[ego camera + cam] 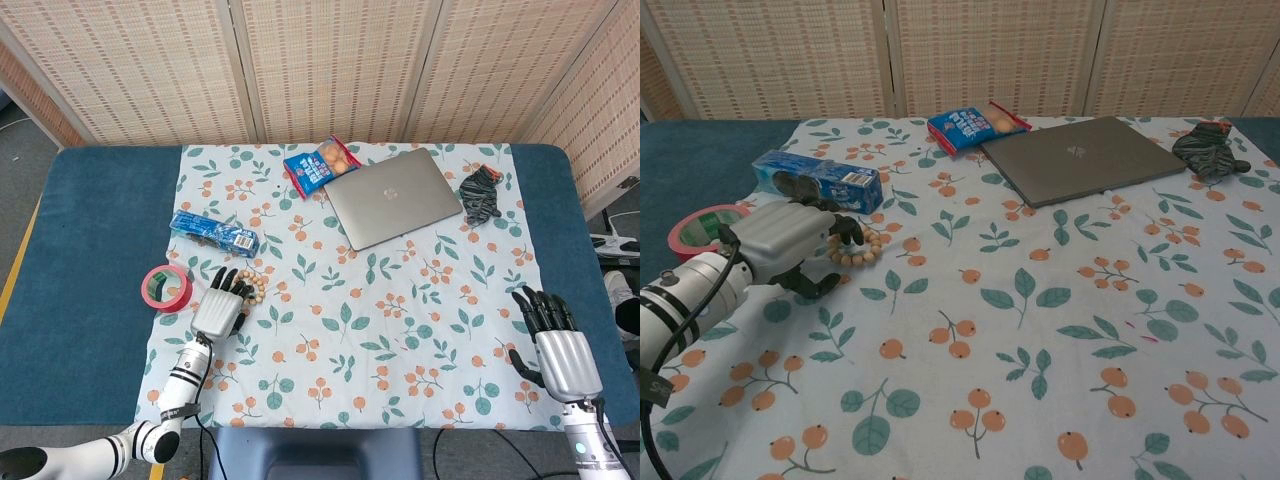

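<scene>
The left hand (219, 310) is seen palm-down over the bead bracelet (250, 288), fingers spread and reaching onto its near edge, nothing gripped. The bracelet lies on the flowered cloth (400, 330) between the red tape roll (163, 288) and the blue packet (213, 231) (just beyond). The right hand (562, 352) is spread open at the cloth's right edge, holding nothing.
</scene>
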